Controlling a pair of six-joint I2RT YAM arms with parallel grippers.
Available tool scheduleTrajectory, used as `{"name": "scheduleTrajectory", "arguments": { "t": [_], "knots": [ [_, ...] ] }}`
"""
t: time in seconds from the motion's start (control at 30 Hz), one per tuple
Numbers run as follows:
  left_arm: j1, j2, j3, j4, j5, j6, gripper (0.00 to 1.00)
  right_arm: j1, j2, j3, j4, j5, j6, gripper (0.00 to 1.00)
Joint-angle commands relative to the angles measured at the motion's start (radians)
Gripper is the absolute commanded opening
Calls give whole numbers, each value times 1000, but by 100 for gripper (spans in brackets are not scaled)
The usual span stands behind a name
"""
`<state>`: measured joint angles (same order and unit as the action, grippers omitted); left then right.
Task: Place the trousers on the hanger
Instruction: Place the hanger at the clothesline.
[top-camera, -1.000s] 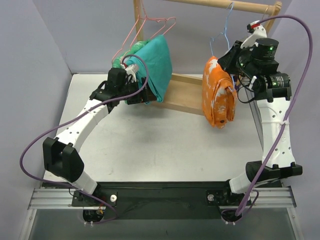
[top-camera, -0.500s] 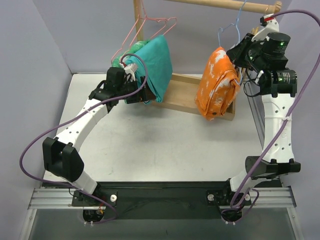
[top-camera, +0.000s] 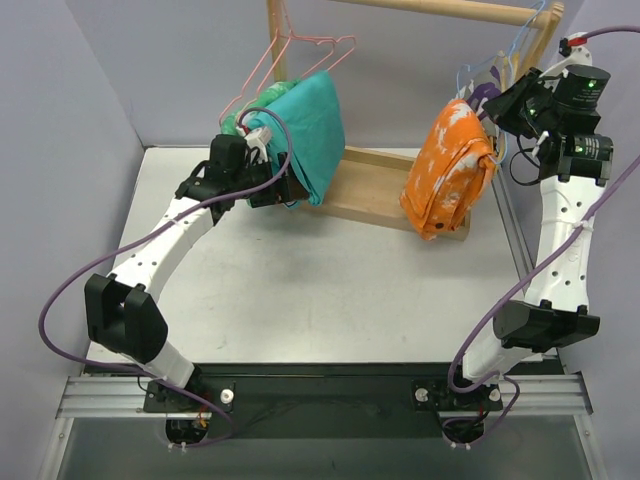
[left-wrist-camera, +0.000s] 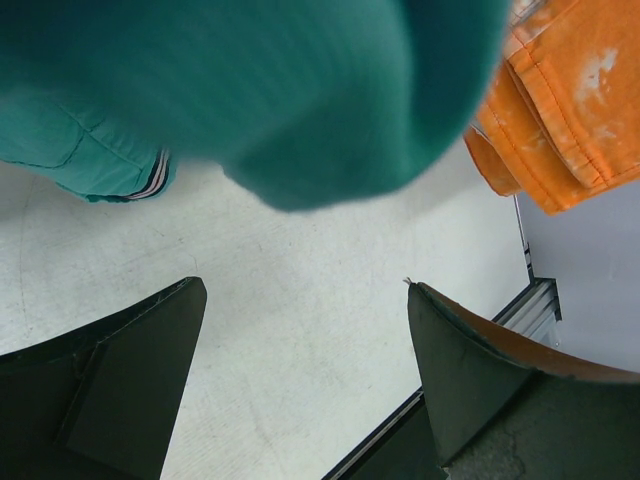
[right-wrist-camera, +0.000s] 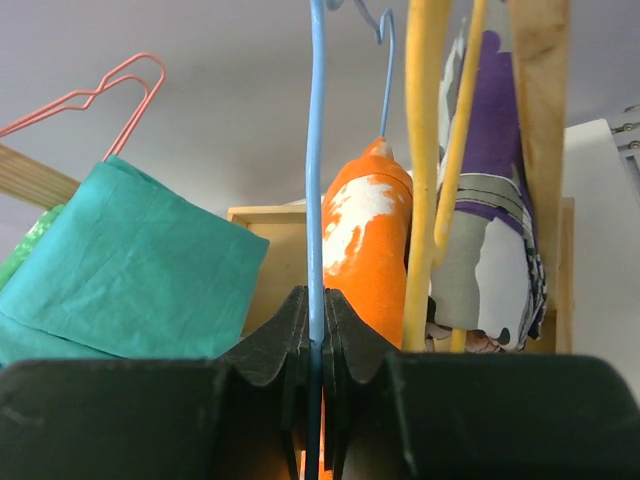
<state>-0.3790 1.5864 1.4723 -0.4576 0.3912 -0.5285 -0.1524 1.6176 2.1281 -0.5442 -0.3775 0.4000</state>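
At the left, the left end effector (left-wrist-camera: 300, 300) sat with its fingers apart and nothing between them, only bare counter (top-camera: 300, 290) showing in the gap, just under the teal garment (top-camera: 312, 125) that hung below the pink hangers (top-camera: 300, 50). Further right, the trousers (top-camera: 452, 170) hung folded in a thick bundle on the hanger (right-wrist-camera: 316, 150), clear of the counter and tilted, near the right end of the wooden rail (top-camera: 440, 10). The right end effector (right-wrist-camera: 313, 325) was closed tightly on the hanger's thin blue wire, below the hook. Just behind it were a yellow hanger (right-wrist-camera: 425, 150) and a purple-and-white garment (right-wrist-camera: 495, 230). The cloth looked soft and limp, with several layers folded together, so it would likely sag, swing and perhaps slide along the smooth wire if the hanger tipped. The wire seemed light and somewhat springy, and thin enough to twist between the fingers. The stem below the hook looked the better place to hold, since the cloth would give way and slip.
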Motion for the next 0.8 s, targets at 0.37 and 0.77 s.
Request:
{"name": "scheduleTrajectory", "arguments": {
  "t": [0.37,0.77],
  "knots": [
    [25,35,16,59,49,12,93,-64,11,30,40,-24,-35,0],
    [28,30,5,59,43,16,93,-65,-84,-100,-5,45,-52,50]
  ]
}}
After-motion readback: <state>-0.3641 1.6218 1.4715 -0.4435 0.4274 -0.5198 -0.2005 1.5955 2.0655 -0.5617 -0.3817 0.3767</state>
